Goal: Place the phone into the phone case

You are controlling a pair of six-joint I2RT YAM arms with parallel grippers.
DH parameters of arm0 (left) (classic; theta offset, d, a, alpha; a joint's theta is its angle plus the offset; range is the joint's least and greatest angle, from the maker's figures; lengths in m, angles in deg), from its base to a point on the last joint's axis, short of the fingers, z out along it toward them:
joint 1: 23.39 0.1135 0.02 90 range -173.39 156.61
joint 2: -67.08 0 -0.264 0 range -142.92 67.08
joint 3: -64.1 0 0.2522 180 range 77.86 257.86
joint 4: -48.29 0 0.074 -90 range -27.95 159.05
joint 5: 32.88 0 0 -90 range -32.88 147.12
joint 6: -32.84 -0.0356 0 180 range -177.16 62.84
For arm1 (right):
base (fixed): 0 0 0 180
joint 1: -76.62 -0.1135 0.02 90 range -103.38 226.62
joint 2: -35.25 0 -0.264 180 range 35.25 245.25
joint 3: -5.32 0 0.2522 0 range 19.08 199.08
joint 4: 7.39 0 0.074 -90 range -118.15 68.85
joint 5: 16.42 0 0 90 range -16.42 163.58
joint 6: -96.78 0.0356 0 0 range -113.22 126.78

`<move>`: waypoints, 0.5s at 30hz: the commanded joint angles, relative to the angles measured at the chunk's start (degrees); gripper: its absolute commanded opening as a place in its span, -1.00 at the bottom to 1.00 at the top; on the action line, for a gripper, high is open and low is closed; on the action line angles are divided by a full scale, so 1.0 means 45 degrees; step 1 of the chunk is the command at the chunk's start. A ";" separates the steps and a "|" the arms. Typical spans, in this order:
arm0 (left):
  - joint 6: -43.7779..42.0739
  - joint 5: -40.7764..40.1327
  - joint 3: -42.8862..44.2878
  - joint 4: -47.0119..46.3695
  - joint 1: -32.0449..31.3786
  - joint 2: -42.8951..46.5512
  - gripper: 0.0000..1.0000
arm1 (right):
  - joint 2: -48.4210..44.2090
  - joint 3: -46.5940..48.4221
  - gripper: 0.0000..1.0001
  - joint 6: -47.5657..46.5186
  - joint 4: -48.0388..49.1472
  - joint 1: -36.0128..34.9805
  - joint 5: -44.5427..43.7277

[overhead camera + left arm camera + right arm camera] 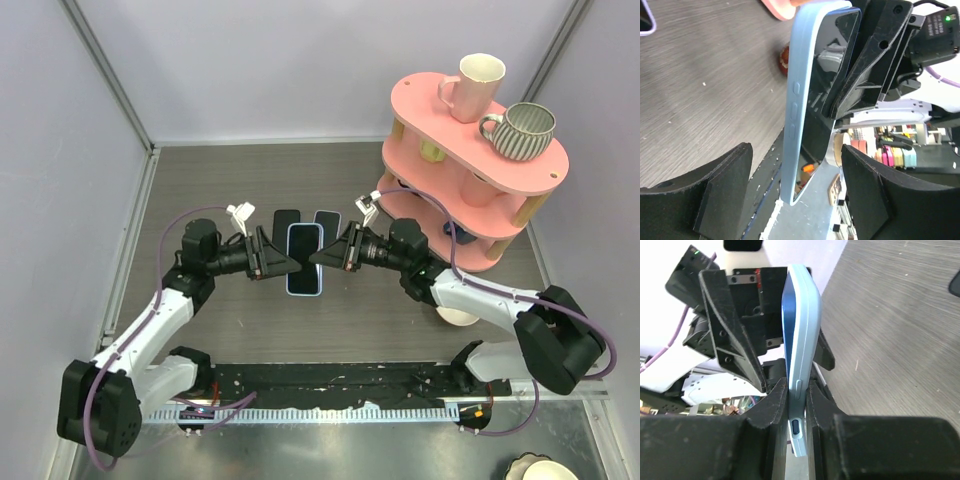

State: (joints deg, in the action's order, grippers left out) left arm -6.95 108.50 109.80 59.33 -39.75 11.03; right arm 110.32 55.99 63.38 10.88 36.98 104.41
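only the right tool (328,256) pinches the blue phone case (303,262) by its edge; the left tool (272,256) is wide open, empty. the case could slip and drop.

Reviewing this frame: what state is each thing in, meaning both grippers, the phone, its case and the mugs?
Light blue plastic phone case: filled, pinched by the right gripper alone.
Black phone: seated in the case, screen facing up.
Left gripper: open, jaws apart around the cased phone.
Right gripper: shut on the case.
Cream ceramic mug: upright on the pink shelf, top tier.
Grey ribbed mug: upright, same tier.
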 commanded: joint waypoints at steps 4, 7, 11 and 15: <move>0.2978 0.2177 -0.0613 -0.5192 -0.0172 -0.0532 0.31 | -0.0549 -0.0389 -0.95 0.1153 0.3703 -0.0059 0.1175; 0.3099 0.1963 -0.0751 -0.5489 -0.0504 -0.0571 0.18 | -0.0530 -0.0291 -0.92 0.1211 0.3624 -0.0059 0.1196; 0.3312 0.2216 -0.0673 -0.5838 -0.1012 -0.1019 -0.06 | -0.0393 -0.0271 -0.92 0.1562 0.4091 -0.0059 0.1196; 0.3899 0.2528 -0.0751 -0.6679 -0.1111 -0.1196 -0.49 | -0.0471 -0.0408 -0.85 0.1778 0.4523 -0.0059 0.1001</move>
State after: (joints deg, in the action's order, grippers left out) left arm 7.28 116.80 106.59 36.91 -44.18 6.09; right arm 110.23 53.30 69.21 22.07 36.98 109.11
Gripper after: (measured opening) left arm 0.350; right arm 0.208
